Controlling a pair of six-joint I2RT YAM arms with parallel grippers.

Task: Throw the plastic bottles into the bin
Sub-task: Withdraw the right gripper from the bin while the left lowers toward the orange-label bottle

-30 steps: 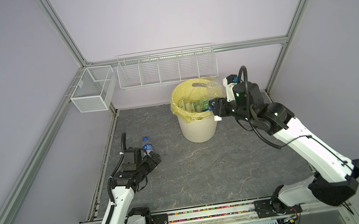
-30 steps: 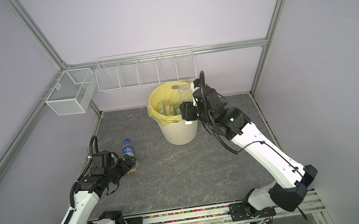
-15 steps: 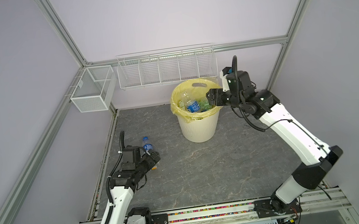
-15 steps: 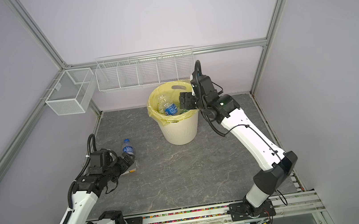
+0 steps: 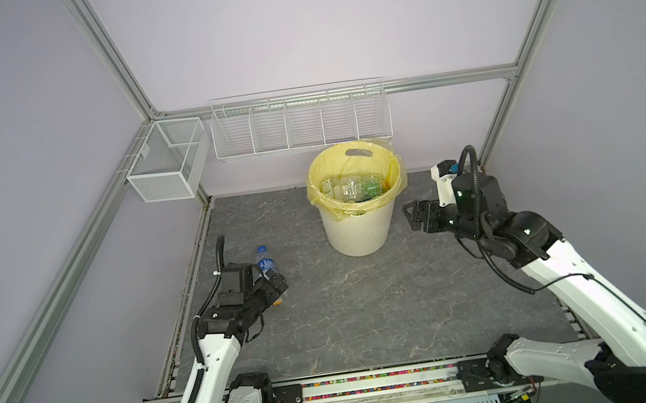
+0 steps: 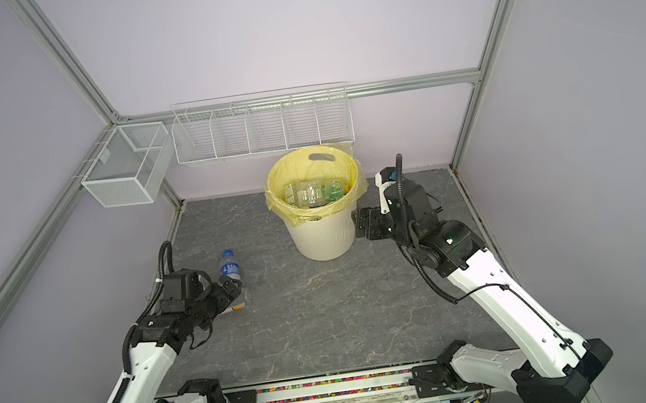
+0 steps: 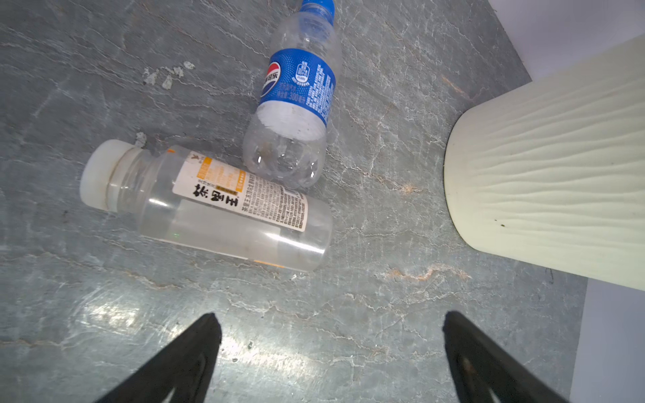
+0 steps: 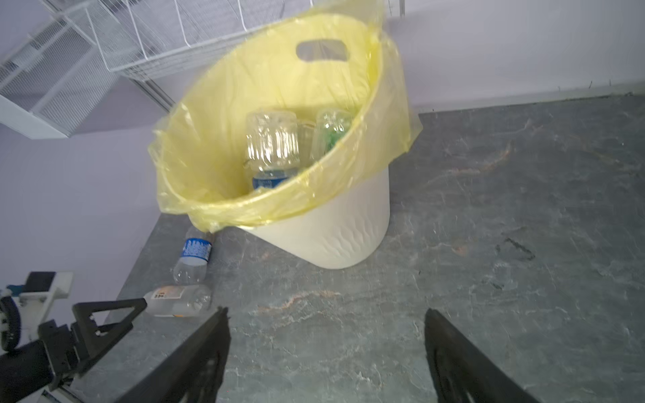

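Observation:
The cream ribbed bin, lined with a yellow bag, stands at the back middle and holds several plastic bottles. Two bottles lie on the floor at the left. One is clear with a blue label. The other is clear with a white cap and an orange-white label. My left gripper hovers open just short of the white-capped one, with nothing between its fingers. To the right of the bin, beside its wall, my right gripper is open and empty.
A long white wire basket hangs on the back wall just above the bin. A smaller mesh basket hangs at the left corner. Aluminium frame posts and lilac walls close in the grey stone-patterned floor. The arms' rail runs along the front.
My right gripper opened over the bin, its bottle dropped in, and it drew back down to the bin's right side. The left arm has barely moved.

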